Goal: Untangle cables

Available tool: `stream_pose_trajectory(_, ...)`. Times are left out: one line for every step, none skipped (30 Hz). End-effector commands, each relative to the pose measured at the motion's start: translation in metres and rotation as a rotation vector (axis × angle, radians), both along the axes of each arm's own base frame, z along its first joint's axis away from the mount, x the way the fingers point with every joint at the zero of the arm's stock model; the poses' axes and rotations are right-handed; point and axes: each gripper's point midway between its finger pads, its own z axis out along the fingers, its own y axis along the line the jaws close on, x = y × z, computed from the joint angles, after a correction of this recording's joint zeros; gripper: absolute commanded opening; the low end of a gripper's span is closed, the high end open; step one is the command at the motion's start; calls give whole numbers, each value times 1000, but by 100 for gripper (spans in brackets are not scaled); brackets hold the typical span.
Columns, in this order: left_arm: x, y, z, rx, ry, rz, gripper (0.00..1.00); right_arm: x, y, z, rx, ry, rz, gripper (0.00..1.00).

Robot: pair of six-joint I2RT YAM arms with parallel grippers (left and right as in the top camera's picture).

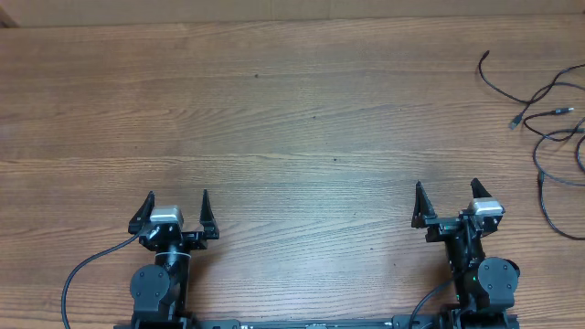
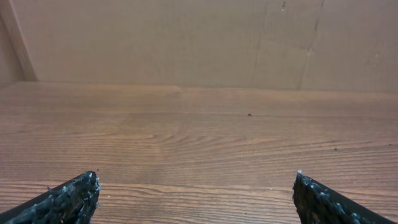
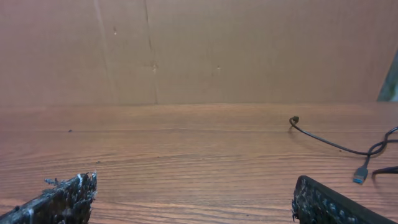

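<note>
The cables (image 1: 548, 119) are thin black cords with small plugs, looped together at the far right edge of the wooden table (image 1: 292, 119). Part of them runs off the right side of the overhead view. In the right wrist view one cable (image 3: 336, 146) curves across the right side, with a small blue-tipped plug near the edge. My left gripper (image 1: 174, 215) is open and empty at the near left, far from the cables. My right gripper (image 1: 448, 208) is open and empty at the near right, well short of the cables. The left wrist view shows only my left gripper's (image 2: 196, 199) open fingers over bare wood and the cardboard wall behind.
A brown cardboard wall (image 2: 199, 37) stands along the far edge of the table and also shows in the right wrist view (image 3: 199, 50). A thicker black arm cable (image 1: 87, 270) loops at the near left by the left arm's base.
</note>
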Motion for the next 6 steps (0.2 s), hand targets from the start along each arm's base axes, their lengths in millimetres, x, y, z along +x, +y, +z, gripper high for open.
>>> stream_pose_trajectory(0, 2, 0, 22, -4, 7, 100, 0, -1, -2, -8, -4, -6, 100)
stream_pose_trajectory(0, 2, 0, 22, -4, 7, 100, 0, -1, -2, -8, -4, -6, 100)
stream_pose_trajectory(0, 2, 0, 22, -4, 7, 100, 0, -1, -2, -8, -4, -5, 100)
stream_pose_trajectory(0, 2, 0, 22, -4, 7, 100, 0, -1, -2, -8, -4, -6, 100)
stream_pose_trajectory(0, 2, 0, 22, -5, 7, 100, 0, -1, -2, -8, -4, -6, 100)
stream_pose_trajectory(0, 2, 0, 22, -4, 7, 100, 0, -1, -2, -8, -4, -6, 100)
